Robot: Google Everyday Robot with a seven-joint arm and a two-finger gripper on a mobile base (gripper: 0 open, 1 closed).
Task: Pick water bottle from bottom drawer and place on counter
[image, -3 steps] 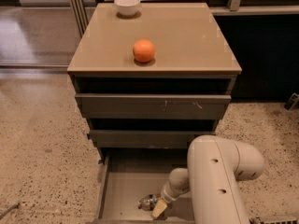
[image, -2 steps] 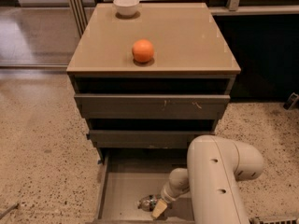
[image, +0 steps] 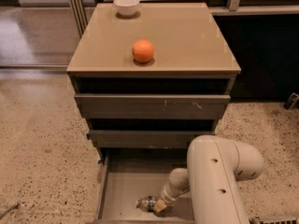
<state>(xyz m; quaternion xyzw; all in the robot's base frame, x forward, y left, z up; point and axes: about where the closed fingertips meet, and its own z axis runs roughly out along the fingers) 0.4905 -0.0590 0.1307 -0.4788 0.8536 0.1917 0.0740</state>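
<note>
Gripper [image: 159, 206] low in bottom drawer [image: 122, 185], right at water bottle [image: 145, 203]; bottle partly hidden behind it, label too small to make out. Arm [image: 215, 185] covers drawer's right half, runs off lower edge. Drawer front cut off too.

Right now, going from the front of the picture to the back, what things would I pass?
Bottom drawer, where the hand reaches down at the water bottle → orange on the counter → white bowl at the counter's far edge.
</note>
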